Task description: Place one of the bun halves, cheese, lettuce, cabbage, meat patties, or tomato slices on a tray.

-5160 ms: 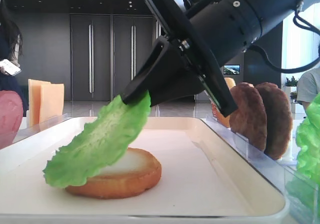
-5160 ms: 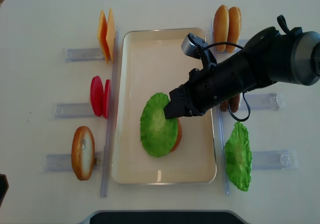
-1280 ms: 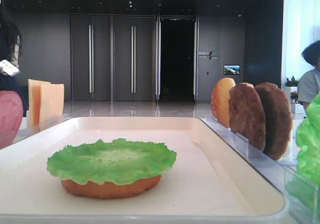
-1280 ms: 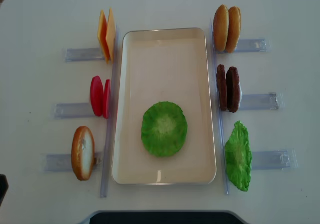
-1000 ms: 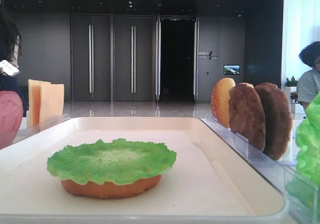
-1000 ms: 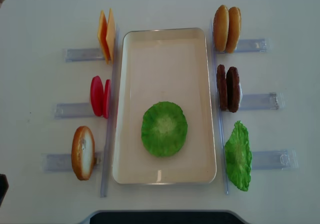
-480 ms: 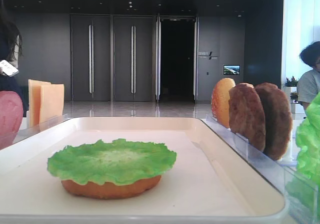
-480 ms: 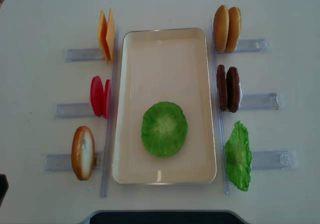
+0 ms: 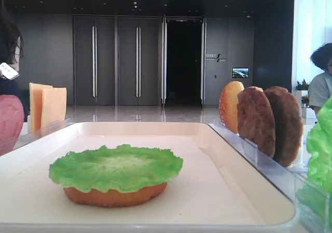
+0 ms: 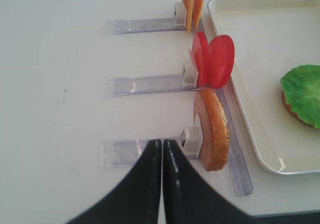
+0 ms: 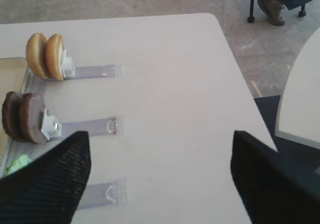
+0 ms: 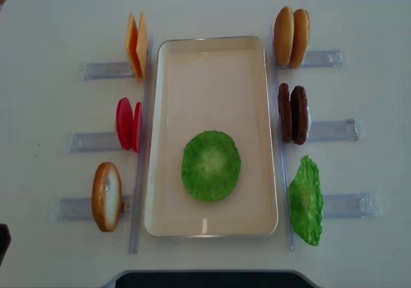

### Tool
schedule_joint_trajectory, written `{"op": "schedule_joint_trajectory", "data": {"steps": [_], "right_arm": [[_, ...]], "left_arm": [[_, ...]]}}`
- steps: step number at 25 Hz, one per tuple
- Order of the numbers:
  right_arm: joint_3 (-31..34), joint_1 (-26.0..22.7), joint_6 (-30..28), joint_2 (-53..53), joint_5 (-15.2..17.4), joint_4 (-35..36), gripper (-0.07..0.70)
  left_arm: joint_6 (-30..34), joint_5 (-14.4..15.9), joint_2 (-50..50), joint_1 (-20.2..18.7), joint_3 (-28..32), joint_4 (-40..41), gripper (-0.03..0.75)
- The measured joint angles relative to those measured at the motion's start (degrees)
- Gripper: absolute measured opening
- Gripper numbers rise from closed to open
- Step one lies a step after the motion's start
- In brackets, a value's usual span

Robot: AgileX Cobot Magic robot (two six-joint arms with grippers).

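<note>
The cream tray (image 12: 212, 63) holds a frilly lettuce leaf (image 12: 210, 166) lying flat on a bun half (image 9: 114, 195). Left of the tray stand the cheese slices (image 12: 135, 44), tomato slices (image 12: 128, 124) and a bun half (image 12: 106, 196). On its right are two bun halves (image 12: 291, 36), the meat patties (image 12: 293, 113) and the cabbage clump (image 12: 305, 201). My left gripper (image 10: 162, 143) is shut and empty, above the rail beside the left bun half (image 10: 214, 129). My right gripper (image 11: 159, 134) is open and empty over bare table, right of the patties (image 11: 22, 116). Neither arm shows in the high views.
Clear plastic rails (image 12: 334, 131) run outward from each stand on both sides of the tray. The table's right edge (image 11: 240, 79) drops to the floor, where a person's shoe (image 11: 272, 9) shows. People stand at both sides in the exterior high view.
Five seconds ago my right gripper held the lettuce tilted over the bun half; now the leaf lies flat on it and the arm is gone. Nothing on the table has moved in the last second.
</note>
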Motion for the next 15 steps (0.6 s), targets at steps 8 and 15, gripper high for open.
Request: {"op": "schedule_joint_trajectory", "data": {"steps": [8,15], "right_arm": [[11.0,0.0,-0.6,-11.6,-2.4,1.8,0.569],[14.5,0.0,-0.8,-15.0,-2.5,1.8,0.558]], "left_arm": [[-0.2,0.0,0.0,0.0,0.0,0.0,-0.007],[-0.2,0.0,0.0,0.0,0.0,0.0,-0.007]]}}
